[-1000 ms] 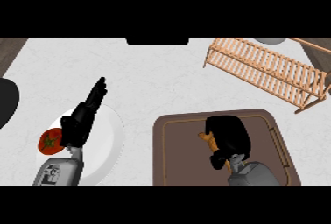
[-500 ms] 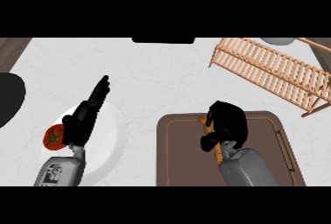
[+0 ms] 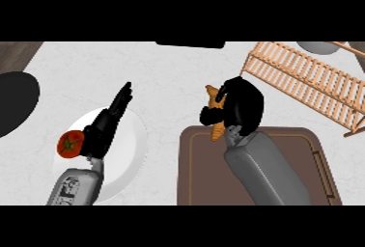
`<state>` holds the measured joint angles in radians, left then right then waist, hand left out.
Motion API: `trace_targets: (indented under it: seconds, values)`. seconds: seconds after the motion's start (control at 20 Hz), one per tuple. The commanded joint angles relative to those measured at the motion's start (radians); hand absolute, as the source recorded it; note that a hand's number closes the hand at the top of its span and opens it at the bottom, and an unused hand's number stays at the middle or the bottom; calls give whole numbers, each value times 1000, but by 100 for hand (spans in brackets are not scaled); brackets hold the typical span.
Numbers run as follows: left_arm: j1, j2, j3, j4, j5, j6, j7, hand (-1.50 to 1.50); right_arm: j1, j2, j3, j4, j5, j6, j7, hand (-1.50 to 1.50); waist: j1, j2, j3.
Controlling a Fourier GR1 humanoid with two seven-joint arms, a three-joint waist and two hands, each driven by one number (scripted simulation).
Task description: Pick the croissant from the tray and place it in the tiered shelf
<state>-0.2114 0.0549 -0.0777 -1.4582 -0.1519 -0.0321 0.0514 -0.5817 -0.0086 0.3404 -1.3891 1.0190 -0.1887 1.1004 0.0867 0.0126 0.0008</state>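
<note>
My right hand [image 3: 239, 106] is curled round the orange-brown croissant [image 3: 213, 96], whose ends stick out above and below the fingers. The hand hovers just beyond the far left edge of the brown tray [image 3: 285, 140]. The wooden slatted tiered shelf [image 3: 314, 79] stands up and to the right of the hand, a short gap away. My left hand [image 3: 107, 123] rests open at the left, fingers straight and pointing up, over a white plate [image 3: 132, 149].
A red tomato [image 3: 70, 143] lies on the white plate's left side. A black round object [image 3: 14, 101] sits at the far left edge, a dark item [image 3: 191, 44] at the top middle, and a grey bowl [image 3: 321, 47] behind the shelf.
My right hand has lifted the croissant off the tray and carried it up and away toward the shelf. The left hand has stayed where it was.
</note>
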Motion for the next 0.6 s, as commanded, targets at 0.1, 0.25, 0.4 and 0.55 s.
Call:
trace_targets:
  seconds: [0.1,0.25,0.4,0.55]
  values:
    - [-35,8,14,31,-3,1,4,0,-242,8,51,60,73,-213,273,150,-6,-5,-3]
    - [23,24,13,32,1,-16,-53,0,-319,8,43,86,130,-217,334,150,-7,-10,-4]
    - [-22,4,21,28,1,8,11,0,-392,8,16,126,194,-173,384,150,-26,-14,-4]
    - [15,2,15,24,-10,18,-33,0,-488,8,-39,182,272,-86,385,150,-36,-17,-5]
